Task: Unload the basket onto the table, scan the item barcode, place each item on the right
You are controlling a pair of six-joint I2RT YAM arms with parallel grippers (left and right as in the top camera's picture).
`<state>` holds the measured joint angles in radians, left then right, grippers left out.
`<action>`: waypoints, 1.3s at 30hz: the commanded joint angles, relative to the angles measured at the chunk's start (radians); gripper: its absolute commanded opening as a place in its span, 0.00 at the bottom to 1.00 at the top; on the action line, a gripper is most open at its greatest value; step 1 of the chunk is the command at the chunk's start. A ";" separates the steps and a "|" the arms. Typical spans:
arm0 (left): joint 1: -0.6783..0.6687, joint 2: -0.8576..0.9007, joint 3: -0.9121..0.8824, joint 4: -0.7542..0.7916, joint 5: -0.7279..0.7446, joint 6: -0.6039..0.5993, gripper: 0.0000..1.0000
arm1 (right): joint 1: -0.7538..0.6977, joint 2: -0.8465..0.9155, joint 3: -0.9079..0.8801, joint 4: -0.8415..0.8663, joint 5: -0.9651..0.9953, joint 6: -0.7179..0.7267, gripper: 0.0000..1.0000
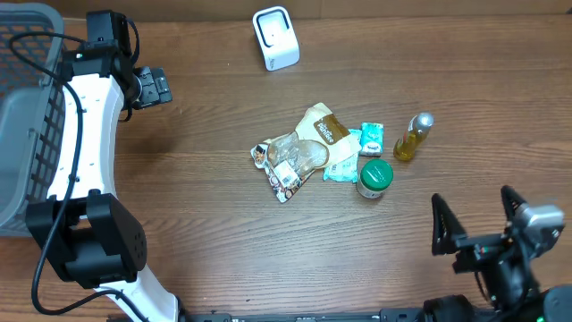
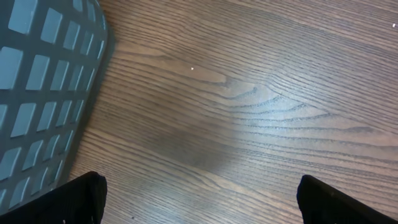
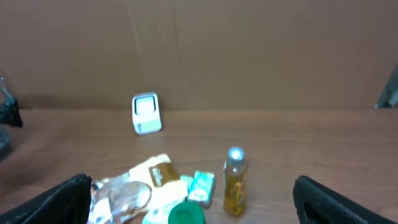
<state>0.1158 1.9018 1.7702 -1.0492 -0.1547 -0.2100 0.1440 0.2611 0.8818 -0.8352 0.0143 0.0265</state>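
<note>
Several grocery items lie together mid-table: crinkled snack bags [image 1: 304, 148], a small green packet [image 1: 370, 139], a green-lidded jar [image 1: 375, 177] and a yellow bottle [image 1: 413, 137] with a silver cap. A white barcode scanner [image 1: 275, 38] stands at the back edge. My left gripper [image 1: 152, 87] hangs open at the far left, over bare wood [image 2: 199, 180], holding nothing. My right gripper [image 1: 474, 215] is open near the front right. It faces the bags [image 3: 134, 186], the bottle [image 3: 234, 183] and the scanner [image 3: 147, 113], well short of them.
A grey plastic basket [image 1: 27, 107] fills the left edge of the table, and its slotted wall [image 2: 37, 93] sits close beside my left fingers. A brown cardboard wall [image 3: 249, 50] backs the table behind the scanner.
</note>
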 commanded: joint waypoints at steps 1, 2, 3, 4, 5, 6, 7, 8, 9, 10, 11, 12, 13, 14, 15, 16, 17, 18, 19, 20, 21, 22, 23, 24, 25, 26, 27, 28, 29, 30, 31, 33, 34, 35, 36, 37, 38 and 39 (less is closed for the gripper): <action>0.002 -0.022 0.018 0.002 -0.008 0.000 1.00 | -0.017 -0.105 -0.139 0.061 -0.027 0.003 1.00; 0.002 -0.022 0.018 0.002 -0.008 0.000 1.00 | -0.017 -0.120 -0.161 0.076 -0.027 0.003 1.00; 0.002 -0.022 0.018 0.002 -0.008 0.000 1.00 | -0.017 -0.140 -0.196 0.103 -0.028 0.004 1.00; 0.002 -0.022 0.018 0.002 -0.008 0.000 1.00 | -0.017 -0.154 -0.228 0.130 -0.035 0.004 1.00; 0.002 -0.022 0.018 0.002 -0.008 0.000 1.00 | -0.017 -0.166 -0.259 0.162 -0.040 0.004 1.00; 0.002 -0.022 0.018 0.002 -0.008 0.000 1.00 | -0.017 -0.180 -0.297 0.211 -0.051 0.004 1.00; 0.002 -0.022 0.018 0.002 -0.008 0.000 1.00 | -0.017 -0.187 -0.320 0.244 -0.059 0.004 1.00; 0.002 -0.022 0.018 0.002 -0.008 0.000 1.00 | -0.017 -0.196 -0.348 0.288 -0.063 0.005 1.00; 0.002 -0.022 0.018 0.002 -0.008 0.000 0.99 | -0.017 -0.205 -0.375 0.330 -0.070 0.004 1.00; 0.002 -0.022 0.018 0.002 -0.008 0.000 0.99 | -0.017 -0.212 -0.397 0.365 -0.073 0.004 1.00; 0.002 -0.022 0.018 0.002 -0.008 0.000 0.99 | -0.017 -0.221 -0.423 0.407 -0.073 0.005 1.00; 0.002 -0.022 0.018 0.002 -0.008 0.000 1.00 | -0.017 -0.230 -0.448 0.447 -0.079 0.005 1.00; 0.002 -0.022 0.018 0.002 -0.008 0.000 0.99 | -0.017 -0.238 -0.469 0.479 -0.082 0.008 1.00; 0.002 -0.022 0.018 0.002 -0.008 0.000 0.99 | -0.017 -0.250 -0.495 0.522 -0.086 0.009 1.00; 0.002 -0.022 0.018 0.002 -0.008 0.000 1.00 | -0.017 -0.259 -0.514 0.554 -0.087 0.013 1.00; 0.002 -0.022 0.018 0.002 -0.008 0.000 0.99 | -0.017 -0.259 -0.533 0.593 -0.087 0.024 1.00; 0.002 -0.022 0.018 0.002 -0.008 0.000 1.00 | -0.018 -0.258 -0.550 0.627 -0.087 0.030 1.00; 0.002 -0.022 0.018 0.002 -0.008 0.000 1.00 | -0.017 -0.258 -0.566 0.665 -0.087 0.032 1.00; 0.002 -0.022 0.018 0.002 -0.008 0.000 0.99 | -0.017 -0.258 -0.581 0.700 -0.087 0.034 1.00; 0.002 -0.022 0.018 0.002 -0.008 0.000 1.00 | -0.017 -0.258 -0.597 0.741 -0.087 0.034 1.00; 0.002 -0.022 0.018 0.002 -0.008 0.000 1.00 | -0.017 -0.258 -0.614 0.785 -0.087 0.034 1.00; 0.002 -0.022 0.018 0.002 -0.008 0.000 1.00 | -0.017 -0.258 -0.631 0.830 -0.086 0.034 1.00; 0.002 -0.022 0.018 0.002 -0.008 0.000 0.99 | -0.017 -0.258 -0.649 0.877 -0.086 0.034 1.00; 0.002 -0.022 0.018 0.002 -0.008 0.000 0.99 | -0.017 -0.258 -0.668 0.927 -0.086 0.034 1.00; 0.002 -0.022 0.018 0.002 -0.008 0.000 1.00 | -0.017 -0.258 -0.687 0.972 -0.086 0.034 1.00; 0.002 -0.022 0.018 0.002 -0.008 0.000 1.00 | -0.017 -0.258 -0.703 1.007 -0.087 0.034 1.00; 0.002 -0.022 0.018 0.002 -0.008 0.000 1.00 | -0.017 -0.258 -0.723 1.050 -0.087 0.035 1.00; 0.002 -0.022 0.018 0.002 -0.008 0.000 1.00 | -0.017 -0.258 -0.742 1.086 -0.086 0.047 1.00; 0.002 -0.022 0.018 0.002 -0.008 0.000 1.00 | -0.017 -0.258 -0.760 1.112 -0.079 0.060 1.00; 0.002 -0.022 0.018 0.002 -0.008 0.000 1.00 | -0.017 -0.258 -0.777 1.131 -0.079 0.061 1.00; 0.002 -0.022 0.018 0.002 -0.008 0.000 0.99 | -0.017 -0.258 -0.794 1.146 -0.079 0.065 1.00; 0.002 -0.022 0.018 0.002 -0.008 0.000 1.00 | -0.017 -0.258 -0.824 1.156 -0.076 0.083 1.00; 0.002 -0.022 0.018 0.002 -0.008 0.000 1.00 | -0.017 -0.258 -0.852 1.156 -0.076 0.084 1.00; 0.002 -0.022 0.018 0.002 -0.008 0.000 1.00 | -0.017 -0.258 -0.866 1.156 -0.076 0.087 1.00; 0.002 -0.022 0.018 0.002 -0.008 0.000 1.00 | -0.018 -0.258 -0.876 1.140 -0.073 0.090 1.00; 0.002 -0.022 0.018 0.002 -0.008 0.000 0.99 | -0.017 -0.258 -0.874 1.099 -0.074 0.092 1.00; 0.002 -0.022 0.018 0.002 -0.008 0.000 1.00 | -0.017 -0.258 -0.874 1.060 -0.069 0.096 1.00; 0.002 -0.022 0.018 0.002 -0.008 0.000 1.00 | -0.017 -0.258 -0.874 1.023 -0.068 0.104 1.00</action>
<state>0.1158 1.9018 1.7702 -1.0496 -0.1547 -0.2100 0.1314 0.0132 0.0196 0.2440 -0.0700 0.1013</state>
